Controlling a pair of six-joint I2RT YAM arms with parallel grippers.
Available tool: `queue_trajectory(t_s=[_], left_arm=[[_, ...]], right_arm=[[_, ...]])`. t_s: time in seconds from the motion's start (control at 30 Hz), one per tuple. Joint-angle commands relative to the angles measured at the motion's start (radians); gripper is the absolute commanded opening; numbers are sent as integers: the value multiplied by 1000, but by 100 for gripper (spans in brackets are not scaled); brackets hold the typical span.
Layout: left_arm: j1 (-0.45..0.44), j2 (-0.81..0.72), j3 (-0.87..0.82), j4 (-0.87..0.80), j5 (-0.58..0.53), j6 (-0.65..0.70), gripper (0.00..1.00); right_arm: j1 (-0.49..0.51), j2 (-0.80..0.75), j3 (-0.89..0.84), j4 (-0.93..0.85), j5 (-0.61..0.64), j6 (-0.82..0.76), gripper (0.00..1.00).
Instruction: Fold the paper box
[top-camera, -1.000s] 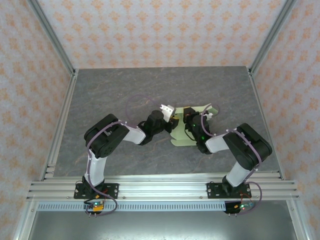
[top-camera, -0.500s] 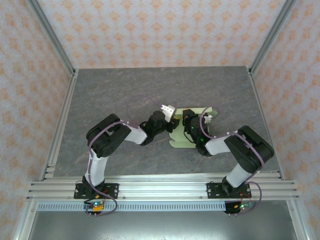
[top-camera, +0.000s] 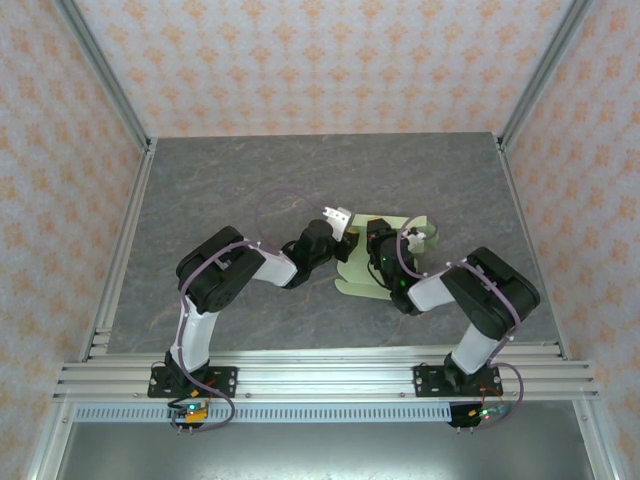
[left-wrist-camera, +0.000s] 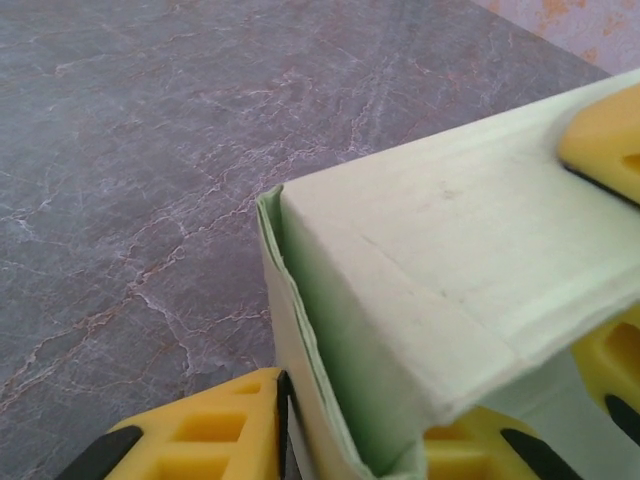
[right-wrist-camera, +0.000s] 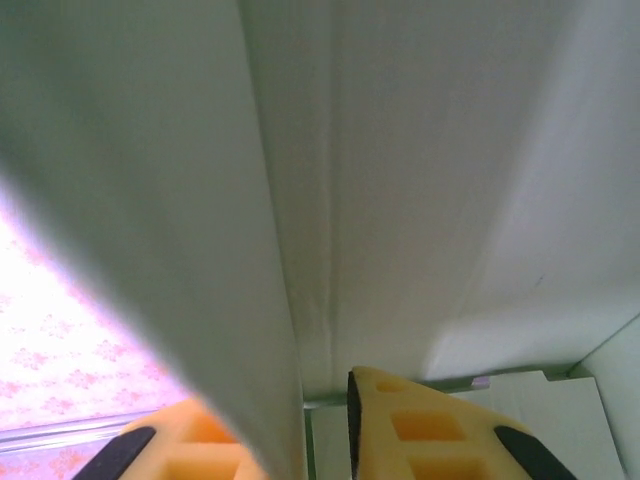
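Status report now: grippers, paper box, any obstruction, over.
Left gripper astride a folded corner, right gripper astride a panel, clamping unclear. Paper box partly folded, walls raised. No obstruction seen.

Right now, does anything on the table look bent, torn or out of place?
Nothing looks torn. The paper box is only half folded: in the left wrist view one thin outer flap bows away from the wall beside it instead of lying flush.
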Motion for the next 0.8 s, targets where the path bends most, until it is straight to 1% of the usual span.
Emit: queue_trajectory(t_s=[0.0,0.07,0.17,0.27,0.37,0.47,0.57,0.6,0.63,0.7,0.73,0.77], left_arm=[[-12,-4,43,33,-9,-11,18],[-13,-7,45,15,-17,-6,16],[-10,-25,35,-14,-61,-1,13],[-9,-28,31,-37,-82,18,13],[-6,-51,20,-75,-106,38,12],[-1,-95,-23,-80,-126,76,11],[16,-135,-49,-115,-108,113,11],[30,-137,-55,-127,-99,113,11],[39,-173,-58,-144,-94,113,10],[60,-198,-66,-173,-53,136,10],[71,-210,-70,-190,-21,153,10],[79,-221,-72,-204,8,174,10]], right_arm=[[17,14,-10,-2,-14,-35,25],[17,-7,-22,-2,-17,-42,29],[17,-80,-50,-56,-40,-87,40],[17,-187,-84,-151,-97,-188,47],[17,-347,-133,-285,-145,-282,51],[17,-581,-155,-492,-199,-388,54],[17,-833,-99,-792,-269,-584,56],[17,-904,-70,-900,-283,-660,58],[12,-958,-33,-1021,-284,-741,61],[-24,-1005,32,-1186,-295,-846,68],[-62,-1004,63,-1223,-338,-884,72],[-102,-985,95,-1251,-379,-907,72]])
